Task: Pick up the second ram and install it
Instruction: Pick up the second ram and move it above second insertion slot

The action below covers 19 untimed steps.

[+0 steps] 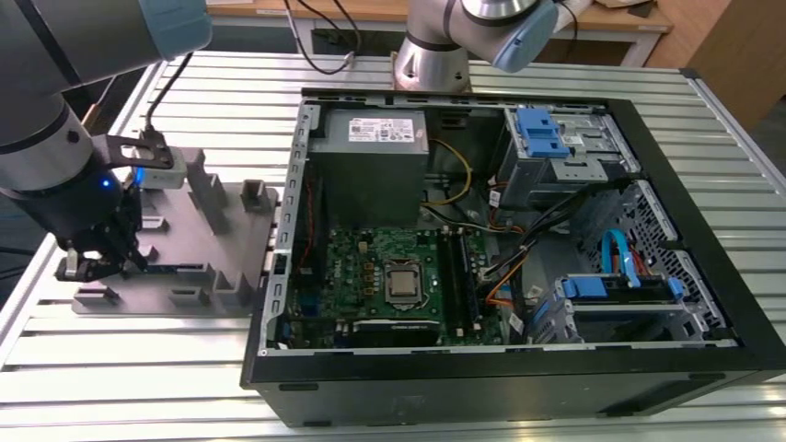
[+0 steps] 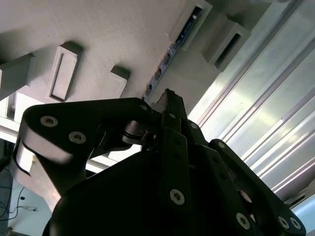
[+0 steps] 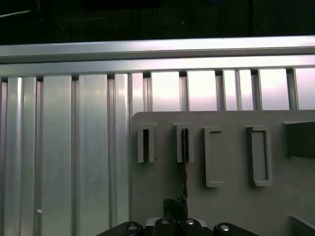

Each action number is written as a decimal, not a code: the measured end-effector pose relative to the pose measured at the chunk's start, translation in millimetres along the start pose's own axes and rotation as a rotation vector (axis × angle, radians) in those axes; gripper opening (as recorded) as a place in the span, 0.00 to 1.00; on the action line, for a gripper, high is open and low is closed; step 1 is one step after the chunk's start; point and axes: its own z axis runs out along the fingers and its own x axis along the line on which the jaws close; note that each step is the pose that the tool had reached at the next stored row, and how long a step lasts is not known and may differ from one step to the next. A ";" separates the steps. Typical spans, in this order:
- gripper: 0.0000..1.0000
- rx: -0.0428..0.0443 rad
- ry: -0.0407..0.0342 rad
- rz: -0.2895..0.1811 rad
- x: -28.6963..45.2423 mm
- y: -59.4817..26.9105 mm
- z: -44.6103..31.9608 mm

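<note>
Gripper at second ram, edge-up in slot near fixture plate edge.

One gripper hangs over one grey fixture plate. Just ahead of it stand one ram stick and four upright posts. One open computer case lies well aside.
</note>
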 end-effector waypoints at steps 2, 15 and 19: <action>0.07 0.0000 -0.0012 0.000 -0.1 0.0 0.1; 0.33 -0.0013 -0.0193 -0.001 -0.2 -0.9 4.6; 0.33 -0.0020 -0.0322 -0.001 -0.6 -2.4 10.3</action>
